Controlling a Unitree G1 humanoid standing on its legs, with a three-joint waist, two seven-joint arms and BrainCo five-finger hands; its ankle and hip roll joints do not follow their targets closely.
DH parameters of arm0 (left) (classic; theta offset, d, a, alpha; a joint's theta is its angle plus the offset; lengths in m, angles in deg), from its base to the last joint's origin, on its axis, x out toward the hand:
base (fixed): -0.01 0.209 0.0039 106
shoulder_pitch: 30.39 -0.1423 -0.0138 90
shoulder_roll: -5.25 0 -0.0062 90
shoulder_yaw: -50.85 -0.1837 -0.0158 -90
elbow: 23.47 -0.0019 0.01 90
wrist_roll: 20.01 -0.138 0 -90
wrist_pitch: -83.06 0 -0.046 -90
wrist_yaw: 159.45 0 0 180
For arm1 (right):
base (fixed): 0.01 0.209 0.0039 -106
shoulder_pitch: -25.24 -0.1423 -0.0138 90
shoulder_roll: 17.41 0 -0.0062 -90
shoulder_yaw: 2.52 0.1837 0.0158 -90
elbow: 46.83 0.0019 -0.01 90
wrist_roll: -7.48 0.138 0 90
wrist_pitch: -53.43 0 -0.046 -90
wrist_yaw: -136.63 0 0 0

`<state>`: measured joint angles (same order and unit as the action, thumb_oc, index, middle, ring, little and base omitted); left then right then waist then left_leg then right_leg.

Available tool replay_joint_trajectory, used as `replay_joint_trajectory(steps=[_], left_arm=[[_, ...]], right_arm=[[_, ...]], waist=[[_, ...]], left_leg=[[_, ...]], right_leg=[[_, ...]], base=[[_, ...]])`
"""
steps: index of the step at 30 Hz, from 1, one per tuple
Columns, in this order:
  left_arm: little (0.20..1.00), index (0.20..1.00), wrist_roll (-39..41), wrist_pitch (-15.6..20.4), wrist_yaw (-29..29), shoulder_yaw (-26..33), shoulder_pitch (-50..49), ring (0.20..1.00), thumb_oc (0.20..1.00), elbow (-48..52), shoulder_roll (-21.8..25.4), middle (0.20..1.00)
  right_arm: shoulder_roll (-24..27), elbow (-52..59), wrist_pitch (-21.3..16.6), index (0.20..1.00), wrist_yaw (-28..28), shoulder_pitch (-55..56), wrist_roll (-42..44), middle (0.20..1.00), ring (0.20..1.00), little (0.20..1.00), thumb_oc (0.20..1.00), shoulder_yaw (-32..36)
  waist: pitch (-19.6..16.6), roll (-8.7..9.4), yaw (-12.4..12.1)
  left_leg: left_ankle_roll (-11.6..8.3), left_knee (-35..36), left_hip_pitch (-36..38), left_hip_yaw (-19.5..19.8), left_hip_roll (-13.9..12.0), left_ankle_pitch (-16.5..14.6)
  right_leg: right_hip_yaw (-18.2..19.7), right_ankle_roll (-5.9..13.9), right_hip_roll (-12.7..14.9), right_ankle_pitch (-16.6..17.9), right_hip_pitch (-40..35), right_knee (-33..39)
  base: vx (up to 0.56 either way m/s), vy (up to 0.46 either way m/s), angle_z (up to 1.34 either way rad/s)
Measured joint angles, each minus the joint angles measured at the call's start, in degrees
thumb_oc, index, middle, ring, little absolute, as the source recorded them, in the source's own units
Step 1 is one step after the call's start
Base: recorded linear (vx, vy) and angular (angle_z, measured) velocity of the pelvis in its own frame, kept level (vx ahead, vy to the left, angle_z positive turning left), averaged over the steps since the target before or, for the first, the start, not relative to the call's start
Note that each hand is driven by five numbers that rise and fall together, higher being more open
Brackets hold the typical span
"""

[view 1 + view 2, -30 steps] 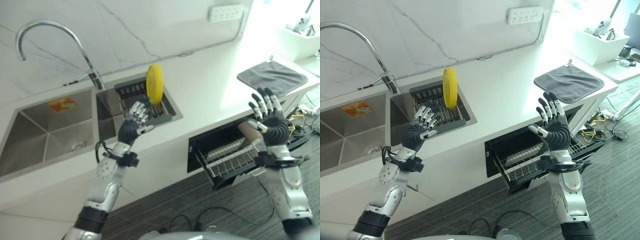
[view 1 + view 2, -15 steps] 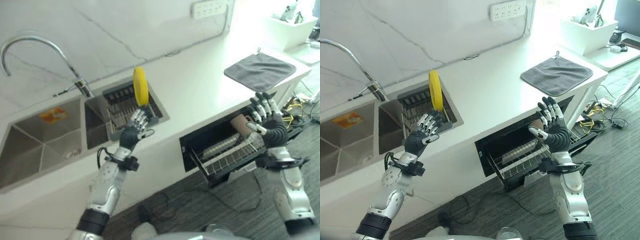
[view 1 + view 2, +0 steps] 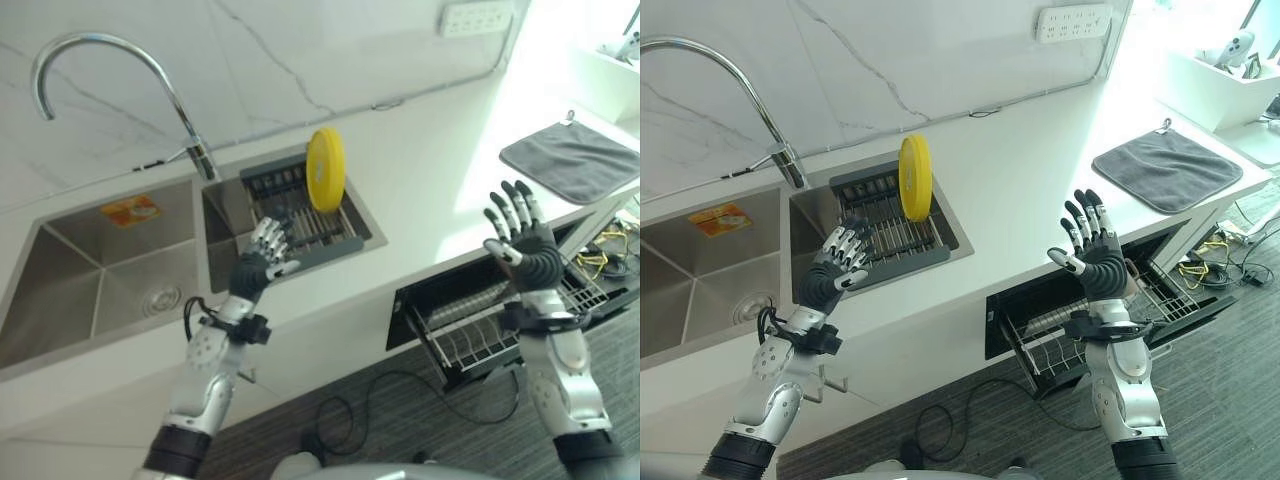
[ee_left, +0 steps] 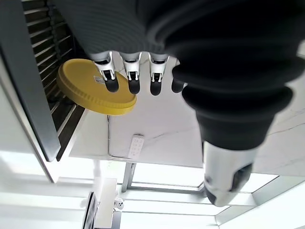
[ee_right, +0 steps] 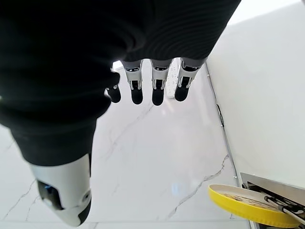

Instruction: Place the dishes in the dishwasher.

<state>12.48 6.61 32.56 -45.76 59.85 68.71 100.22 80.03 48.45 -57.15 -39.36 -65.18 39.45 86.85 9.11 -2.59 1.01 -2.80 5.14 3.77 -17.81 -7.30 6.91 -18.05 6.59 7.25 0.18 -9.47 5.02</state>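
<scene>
Standing on edge in the dark drying rack (image 3: 300, 215), the yellow plate (image 3: 326, 183) leans slightly, held upright between the rack's bars. The rack sits in the smaller right basin of the steel sink (image 3: 90, 270), just beside the base of the curved tap (image 3: 110, 75). The larger left basin has a drain in its floor and an orange sticker on its back wall.

The left hand (image 3: 258, 265) hovers in front of the rack with its fingers straight and loosely spread, holding nothing; it is near the plate but apart from it. In the left wrist view the fingertips (image 4: 132, 86) line up in front of the plate's rim without closing on it.

The right hand (image 3: 1090, 250) is raised over the front edge of the white counter (image 3: 420, 190), palm facing left, fingers spread wide and empty. Below it the dishwasher (image 3: 1040, 310) stands open under the counter, with its wire basket (image 3: 470, 335) pulled out over the dark floor. A grey cloth (image 3: 570, 160) lies flat on the counter to the right, well apart from the sink. A white socket strip (image 3: 1072, 22) is fixed to the marble wall above.
</scene>
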Motion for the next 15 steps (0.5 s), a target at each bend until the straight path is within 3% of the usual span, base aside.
replay_joint_trajectory(steps=[15], left_arm=[[1.0, 1.0, 0.01, 0.03, -0.35, -0.03, 0.0, 1.0, 1.0, 0.06, 0.01, 1.0]], right_arm=[[1.4, 1.05, 0.45, 1.0, -1.83, -0.89, -4.59, 1.0, 1.0, 1.0, 1.0, -0.07]], waist=[[0.0, 0.47, -0.22]], left_leg=[[0.01, 0.0, -0.31, 0.0, 0.24, 0.01]], right_leg=[[-0.09, 0.02, 0.16, 0.4, -0.08, -0.02]], base=[[0.01, 0.0, 0.0]])
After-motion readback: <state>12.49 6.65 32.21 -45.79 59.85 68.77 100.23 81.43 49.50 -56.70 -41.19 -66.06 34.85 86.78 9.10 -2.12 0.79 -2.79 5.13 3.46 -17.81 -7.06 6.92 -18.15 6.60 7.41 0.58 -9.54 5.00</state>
